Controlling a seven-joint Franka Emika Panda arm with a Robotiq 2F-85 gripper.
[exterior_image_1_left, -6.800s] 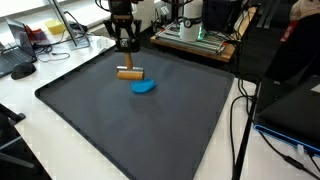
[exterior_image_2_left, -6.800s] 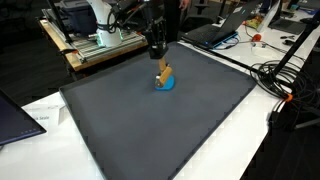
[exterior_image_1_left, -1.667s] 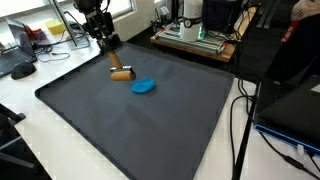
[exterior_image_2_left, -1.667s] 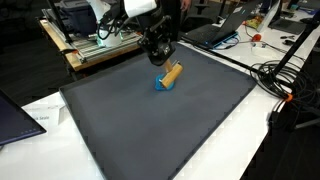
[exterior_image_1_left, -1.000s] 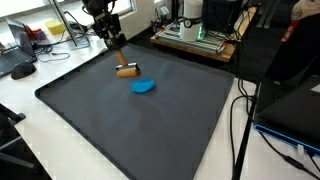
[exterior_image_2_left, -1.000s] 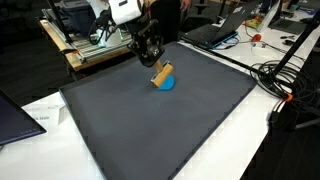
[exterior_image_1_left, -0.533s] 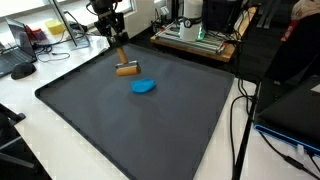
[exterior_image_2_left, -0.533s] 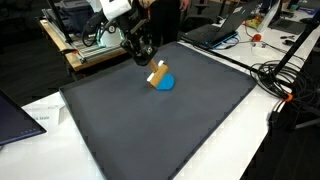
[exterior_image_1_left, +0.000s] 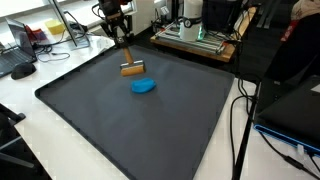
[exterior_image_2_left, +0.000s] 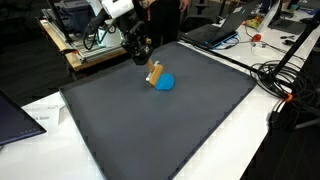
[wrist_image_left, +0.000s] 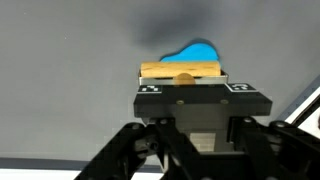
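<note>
1. Broad stretch of dark grey mat (exterior_image_1_left: 150, 130) from near edge to things.
2. 1 flat blue oval piece (exterior_image_1_left: 144, 86) mid-mat; 1 tan wooden roller (exterior_image_1_left: 132, 69) just beside.
3. 1 black gripper (exterior_image_1_left: 122, 38) clamped on roller's thin handle, near far mat edge.

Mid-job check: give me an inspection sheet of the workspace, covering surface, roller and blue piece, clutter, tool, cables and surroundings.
Surface: dark mat lying flat on a white table.
Job's things: wooden roller with its head above the mat; blue piece lies on the mat close beside it, and I cannot tell if they touch.
Clutter: nothing seen on the mat.
Grippers: tool shut on the wooden roller, tilted over the mat's far side.
Cables: black cables bundled off the mat's edge.
Surroundings: laptop near the mat; lab equipment behind the mat.
</note>
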